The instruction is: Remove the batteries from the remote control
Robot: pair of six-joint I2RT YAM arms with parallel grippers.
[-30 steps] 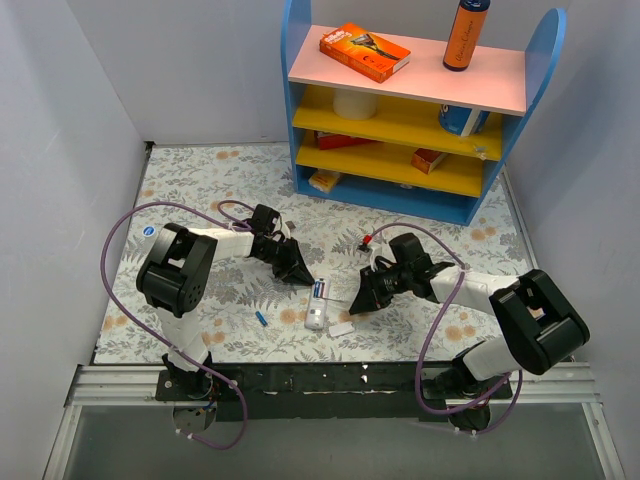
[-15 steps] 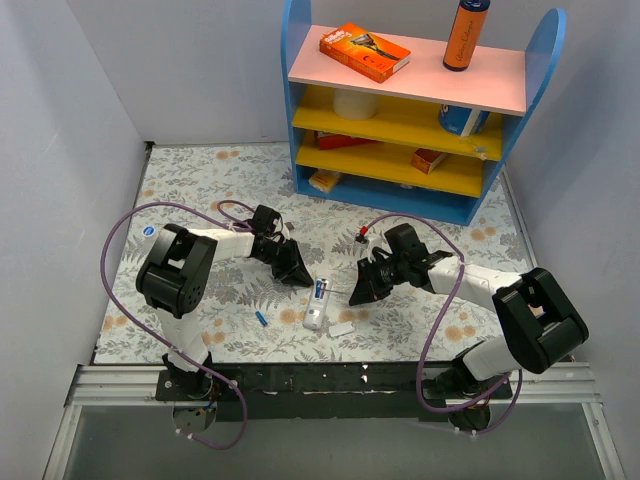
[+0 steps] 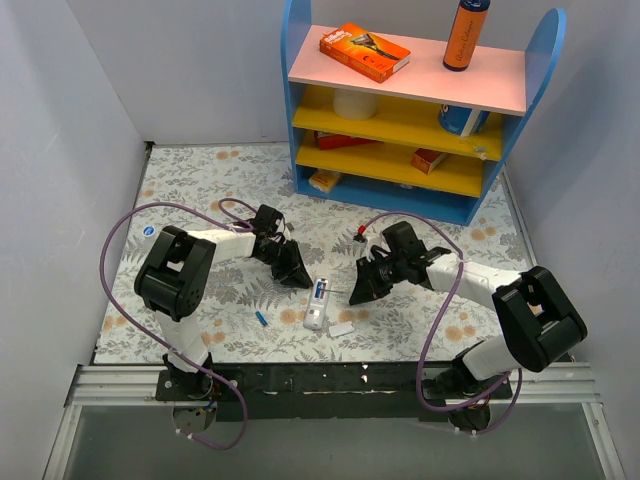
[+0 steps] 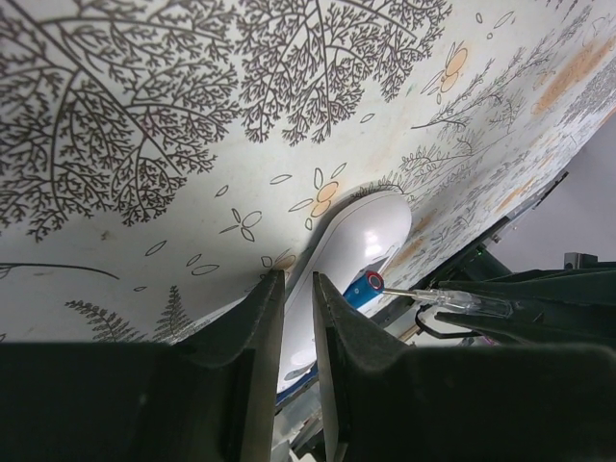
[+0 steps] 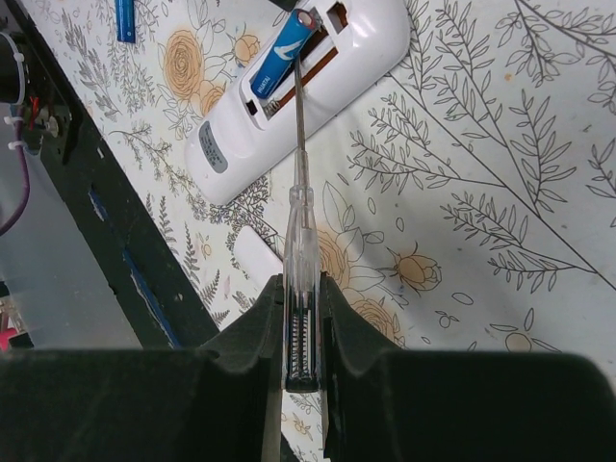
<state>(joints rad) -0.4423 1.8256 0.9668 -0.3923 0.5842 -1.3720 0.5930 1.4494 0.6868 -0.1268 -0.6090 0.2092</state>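
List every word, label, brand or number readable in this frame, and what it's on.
Nothing reads with certainty.
Orange box on the top shelf: white lettering, too small.
Orange bottle: vertical print, too small.
Remote control, grey label: print blurred.
Battery in its slot: white mark, no legible text.
Clear screwdriver in the right gripper: no print seen.

Arms (image 3: 175, 278) black with white links; purple cables (image 3: 102, 265) looping alongside.

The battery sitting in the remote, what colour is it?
The battery is blue with a white mark, clearest in the right wrist view.
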